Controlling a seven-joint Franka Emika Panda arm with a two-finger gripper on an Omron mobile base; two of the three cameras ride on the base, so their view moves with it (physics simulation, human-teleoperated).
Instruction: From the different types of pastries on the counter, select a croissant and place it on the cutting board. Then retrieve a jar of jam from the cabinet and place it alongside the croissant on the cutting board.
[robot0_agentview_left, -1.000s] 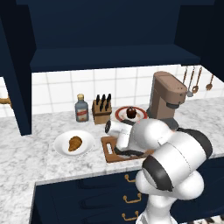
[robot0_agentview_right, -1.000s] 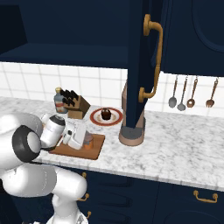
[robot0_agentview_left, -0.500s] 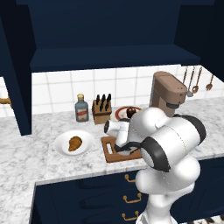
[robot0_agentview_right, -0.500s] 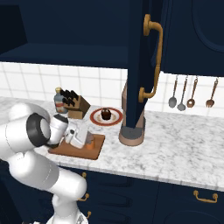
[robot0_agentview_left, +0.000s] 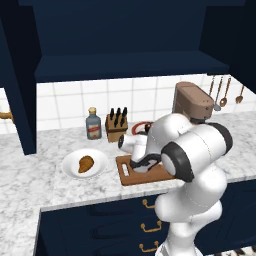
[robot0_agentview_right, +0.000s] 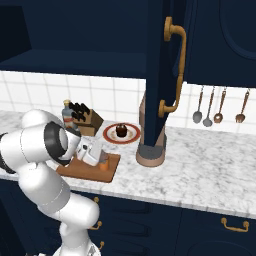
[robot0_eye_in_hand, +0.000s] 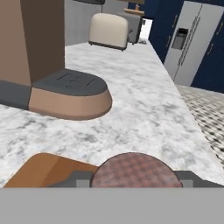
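Note:
My gripper (robot0_agentview_right: 102, 161) is low over the reddish-brown cutting board (robot0_agentview_right: 85, 171), shut on the small orange jar of jam (robot0_agentview_right: 104, 164) at the board's right end. In the hand view the jar's round chequered lid (robot0_eye_in_hand: 133, 171) sits between the fingertips (robot0_eye_in_hand: 77, 179), with the board (robot0_eye_in_hand: 43, 170) beneath. From the left, my arm hides most of the gripper (robot0_agentview_left: 142, 166) and board (robot0_agentview_left: 150, 176). The golden-brown croissant (robot0_agentview_left: 86, 164) lies on a white plate (robot0_agentview_left: 69, 165) left of the board. The dark round pastry (robot0_agentview_right: 120, 131) sits on a red-rimmed plate. The navy cabinet (robot0_agentview_left: 125, 65) stands open above.
The open cabinet door (robot0_agentview_right: 165, 75) with a brass handle hangs in front of the brown coffee machine (robot0_agentview_left: 192, 100), just right of the board. A bottle (robot0_agentview_left: 93, 124) and knife block (robot0_agentview_left: 116, 125) stand at the back wall. Utensils (robot0_agentview_right: 217, 105) hang at the right.
My elbow has risen higher, while the hand stays over the board with the jar in it. The plates and pastries have not moved.

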